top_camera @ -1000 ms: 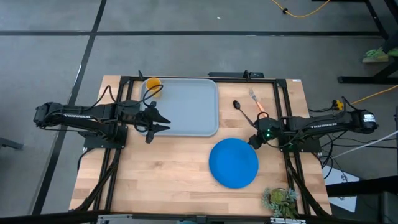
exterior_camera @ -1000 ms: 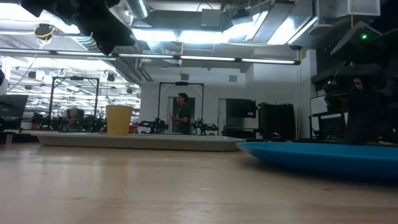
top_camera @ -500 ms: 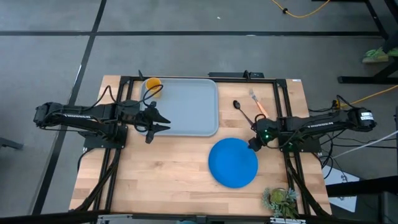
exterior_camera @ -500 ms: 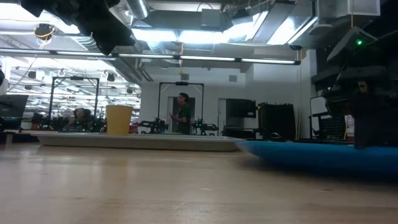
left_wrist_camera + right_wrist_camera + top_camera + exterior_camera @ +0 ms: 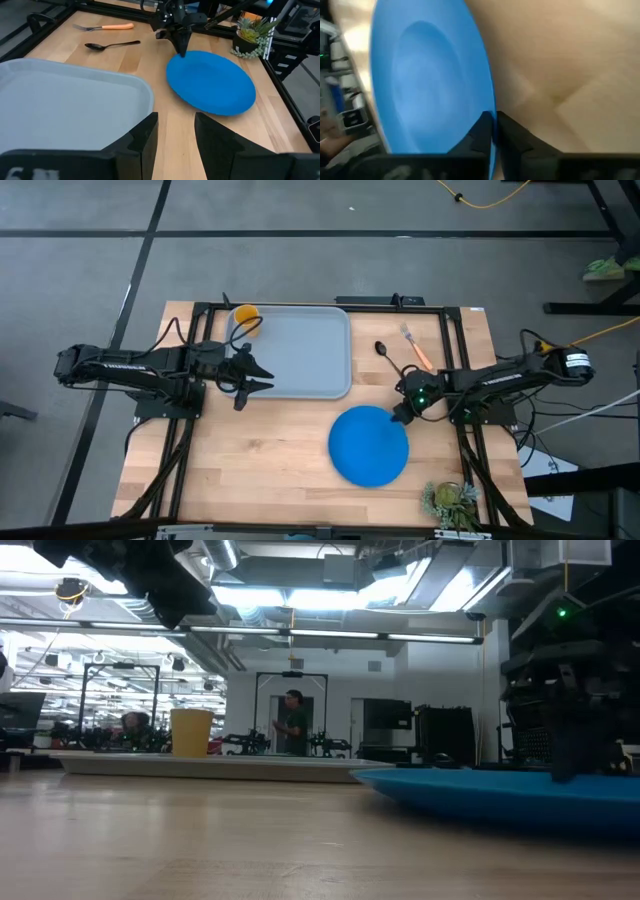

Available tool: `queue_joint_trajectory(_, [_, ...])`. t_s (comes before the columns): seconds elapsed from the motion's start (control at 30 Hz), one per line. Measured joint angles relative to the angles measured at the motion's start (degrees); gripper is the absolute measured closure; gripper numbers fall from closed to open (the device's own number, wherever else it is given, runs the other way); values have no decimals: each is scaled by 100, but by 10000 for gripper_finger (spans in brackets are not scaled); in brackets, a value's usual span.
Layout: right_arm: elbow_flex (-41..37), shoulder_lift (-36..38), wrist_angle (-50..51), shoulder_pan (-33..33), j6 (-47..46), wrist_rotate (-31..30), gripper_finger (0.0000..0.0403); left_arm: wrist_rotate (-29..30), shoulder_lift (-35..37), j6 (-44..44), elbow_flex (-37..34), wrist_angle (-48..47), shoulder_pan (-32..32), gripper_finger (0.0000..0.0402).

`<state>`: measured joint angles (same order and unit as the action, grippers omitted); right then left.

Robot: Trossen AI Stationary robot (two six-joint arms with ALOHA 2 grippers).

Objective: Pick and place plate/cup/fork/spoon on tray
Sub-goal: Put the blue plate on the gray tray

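Note:
The blue plate [image 5: 369, 445] lies flat on the table at the near right; it also shows in the left wrist view [image 5: 210, 82]. My right gripper [image 5: 403, 412] is shut on its far right rim. The grey-blue tray [image 5: 310, 370] lies at the far middle, with the yellow cup [image 5: 245, 317] upright in its far left corner. The orange-handled fork [image 5: 417, 347] and the dark spoon [image 5: 392, 360] lie on the table to the right of the tray. My left gripper [image 5: 262, 375] hovers open and empty over the tray's left rim. My right gripper pinches the plate's rim [image 5: 491, 107] between its two fingers, at the plate's far right edge [image 5: 182, 52]. The fingers come from above and from the table's right, slanting down. The plate stays level with its underside on the table, as far as I can tell.
A small potted plant [image 5: 450, 502] stands at the table's near right corner. Bare wood [image 5: 240, 450] lies to the left of the plate and in front of the tray. A person [image 5: 292, 722] stands far off in the room behind.
My right gripper has gone a little toward the table's left edge, closing on the plate's rim. The plate has slid along the table the same way, toward the left, and has stayed level.

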<state>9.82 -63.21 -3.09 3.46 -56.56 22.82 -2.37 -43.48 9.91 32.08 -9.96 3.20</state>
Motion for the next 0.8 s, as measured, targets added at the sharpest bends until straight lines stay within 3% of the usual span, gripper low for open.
queue_joint_trajectory(0.17, [-2, -290, -806, -2, 8, 146, 396, 2, 2, -42, -2, -5, 0, 280])
queue_joint_trajectory(0.37, [20, -284, -3376, 45, 3, 258, 399, 27, 2, -342, -2, -2, -1, 280])
queue_joint_trajectory(0.47, [187, -259, -4073, 150, 76, 217, 400, 33, 2, -405, -2, 0, 0, 280])
queue_joint_trajectory(0.6, [543, -265, -3702, 410, 560, -261, 401, -6, 2, -409, -2, 1, 0, 280])
queue_joint_trajectory(0.8, [1270, -274, -2243, 958, 1405, -1416, 401, -160, 2, -455, -2, 16, -158, 280])
